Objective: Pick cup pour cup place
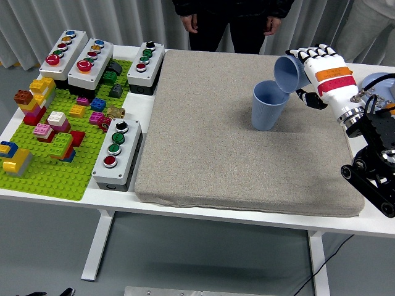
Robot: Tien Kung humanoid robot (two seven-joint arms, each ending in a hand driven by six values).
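A blue cup (pixel 268 106) stands upright on the grey mat (pixel 247 135), right of its middle toward the far side. A second blue cup (pixel 287 74) is held tipped on its side just above and to the right of the standing cup's rim, mouth pointing down-left toward it. My right hand (pixel 315 68), white with orange and red bands, is shut on this tipped cup. The left hand is not in view.
A green baseplate (pixel 55 142) with several coloured bricks lies at the left. Button boxes (pixel 116 154) stand beside and behind it. A person stands at the far edge, hands (pixel 191 23) hanging down. White table edge (pixel 370 225) runs past the mat on the right.
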